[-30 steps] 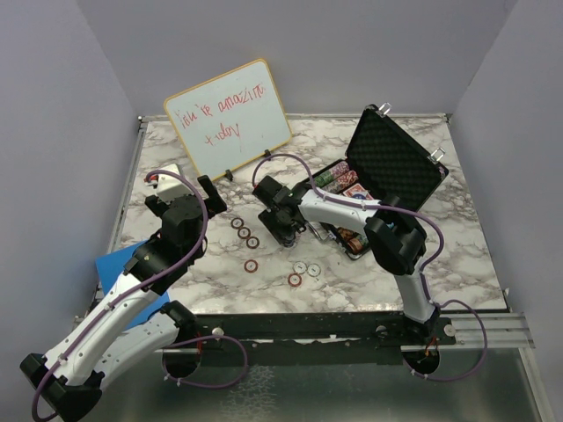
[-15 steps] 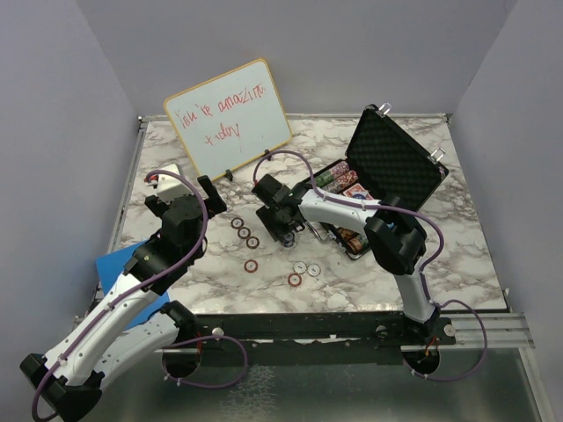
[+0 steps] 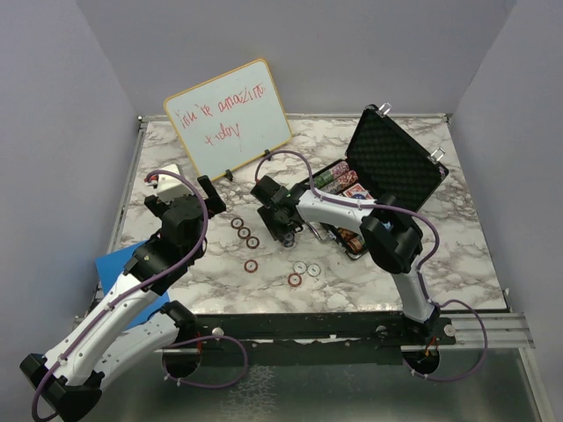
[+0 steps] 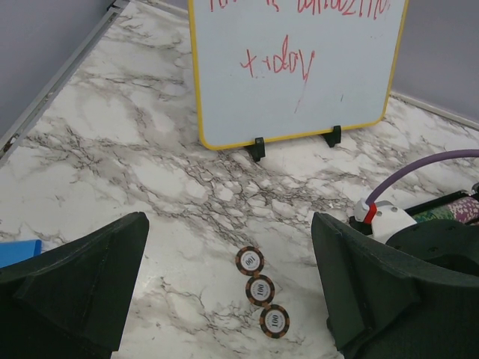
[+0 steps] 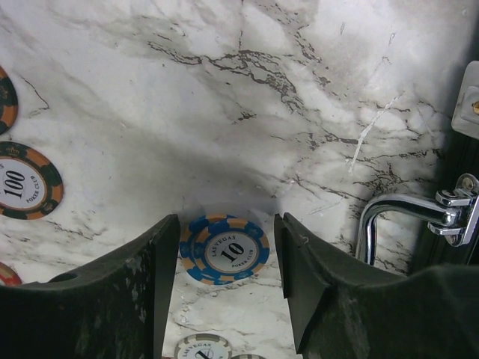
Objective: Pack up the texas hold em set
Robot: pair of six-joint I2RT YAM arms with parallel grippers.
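The black briefcase (image 3: pixel 400 163) lies open at the right with rows of chips (image 3: pixel 330 178) and a red card deck (image 3: pixel 356 191) inside. My right gripper (image 3: pixel 283 236) points down at the table just left of the case. In the right wrist view it (image 5: pixel 227 228) is open and straddles one blue "10" chip (image 5: pixel 224 249); the left finger is at its rim and the right finger stands apart. My left gripper (image 4: pixel 228 221) hovers wide open above three brown "100" chips (image 4: pixel 260 289) in a diagonal row (image 3: pixel 244 232).
Two red chips (image 3: pixel 251 265) (image 3: pixel 295 280) and two white chips (image 3: pixel 307 268) lie toward the near edge. A whiteboard (image 3: pixel 230 119) stands at the back left. A blue flat object (image 3: pixel 119 264) sits under the left arm. The case's chrome handle (image 5: pixel 404 213) is right of my right fingers.
The right arm has edged very slightly to the left over the chip. The left arm and the loose chips have not moved.
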